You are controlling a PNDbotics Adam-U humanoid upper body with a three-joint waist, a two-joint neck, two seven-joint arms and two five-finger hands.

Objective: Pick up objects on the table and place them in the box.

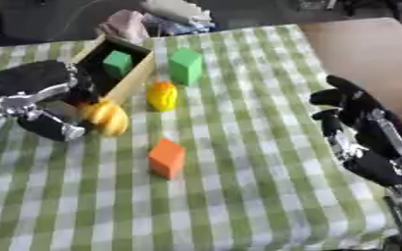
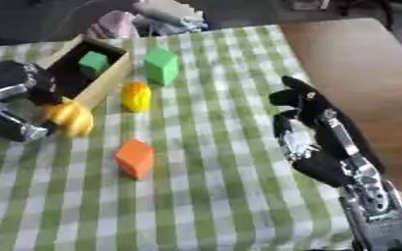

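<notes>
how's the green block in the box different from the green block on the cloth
The green block in the box looks smaller and sits inside the box, on its dark floor. The green block on the cloth looks larger and taller and stands on the checked cloth just outside the box's wall. Both are green and blocky.
</notes>
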